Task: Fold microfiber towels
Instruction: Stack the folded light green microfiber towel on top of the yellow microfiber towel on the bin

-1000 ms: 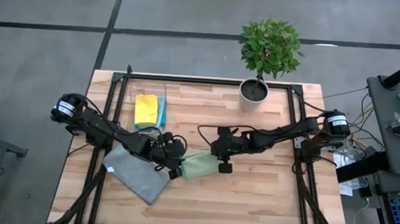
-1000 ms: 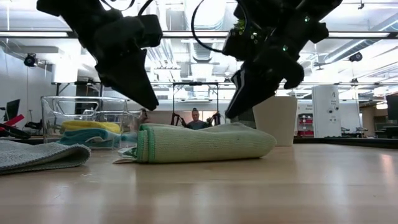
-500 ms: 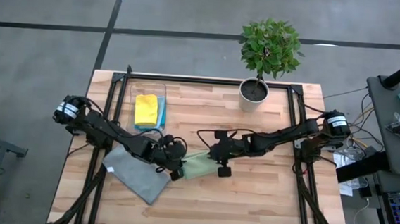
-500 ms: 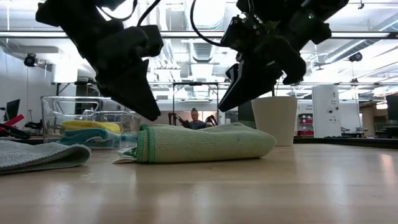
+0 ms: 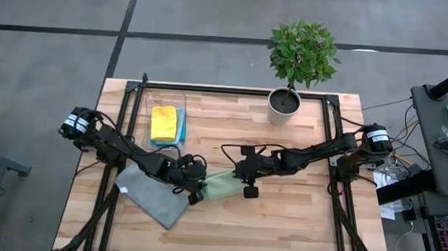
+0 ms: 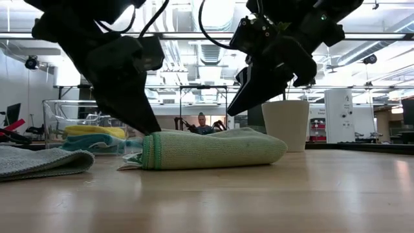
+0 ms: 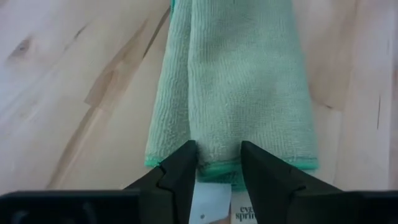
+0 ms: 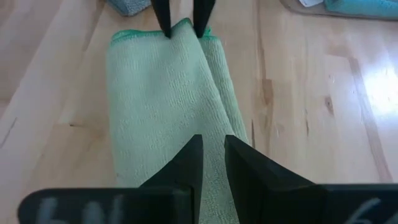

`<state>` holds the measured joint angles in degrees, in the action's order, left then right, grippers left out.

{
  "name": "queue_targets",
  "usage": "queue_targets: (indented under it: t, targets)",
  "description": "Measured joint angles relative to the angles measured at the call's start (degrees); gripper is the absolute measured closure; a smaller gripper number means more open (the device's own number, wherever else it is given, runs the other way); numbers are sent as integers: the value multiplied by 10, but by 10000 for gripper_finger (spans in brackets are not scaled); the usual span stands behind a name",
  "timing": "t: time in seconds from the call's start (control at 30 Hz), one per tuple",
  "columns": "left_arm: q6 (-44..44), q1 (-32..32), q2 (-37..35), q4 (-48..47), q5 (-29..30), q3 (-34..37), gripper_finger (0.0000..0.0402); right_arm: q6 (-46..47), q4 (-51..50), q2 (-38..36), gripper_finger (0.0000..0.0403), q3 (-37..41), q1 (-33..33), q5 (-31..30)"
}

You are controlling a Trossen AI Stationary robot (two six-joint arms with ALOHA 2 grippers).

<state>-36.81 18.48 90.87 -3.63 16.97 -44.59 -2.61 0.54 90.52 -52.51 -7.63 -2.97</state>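
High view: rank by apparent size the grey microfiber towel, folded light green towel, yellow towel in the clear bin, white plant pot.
1. Grey microfiber towel, flat on the table, partly under the left arm.
2. Folded light green towel, partly hidden by both arms, so unsure against 3.
3. Yellow towel in the clear bin, similar footprint.
4. White plant pot, smallest.

In the high view the two arms are covering much of the green towel (image 5: 218, 187), so its fold lines are not showing there. The left end effector (image 7: 217, 163) is hiding part of the white tag (image 7: 214, 202), whose print is getting cut off by the picture's edge. In the low view the grey towel (image 6: 39, 162) is running off the side. The cloths inside the clear bin (image 6: 90, 126) are overlapping, their folds too small to tell.
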Motion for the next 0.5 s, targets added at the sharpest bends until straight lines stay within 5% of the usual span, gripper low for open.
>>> queue_targets:
  t: [0.33, 0.5]
  targets:
    - [32, 1, 21, 2, -1, 0, 392, 26, -1, 25, 289, 2, 28, 6]
    - [46, 1, 21, 1, 2, 0, 393, 20, 9, 56, 258, 2, 39, 29]
